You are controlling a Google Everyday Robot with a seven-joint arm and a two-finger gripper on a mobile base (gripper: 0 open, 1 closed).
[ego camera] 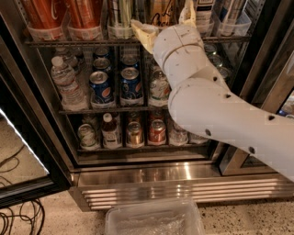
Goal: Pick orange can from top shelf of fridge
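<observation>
**Fridge** [34, 98]: glass-door cooler, door swung open at the left, three wire racks, ribbed stainless base [161, 176] below.

**Top shelf** [92, 41]: clear plastic trays along the front edge, each holding tall cans. Two red cans [43, 13] stand at the left end; paler cans fill the right end.

**Orange can** [160, 10]: upright in its tray near the middle of the top shelf's front edge, dark cursive lettering facing out, top cut off by the frame edge.

**Gripper** [163, 20]: raised to the top shelf's front edge, its two cream fingers [143, 36] spread apart, one on each side of the orange can. Whether the pads touch the can cannot be told.

**Arm** [216, 110]: white, jointed, entering from the lower right and covering the right part of the middle rack.

**Middle rack:** water bottle [64, 82] at the left end, two blue cans [131, 85] beside it.

**Bottom rack:** short cans, among them a bronze can [134, 134].

**Floor:** clear plastic bin [154, 219] before the base; dark cables [18, 220] at the lower left.
</observation>
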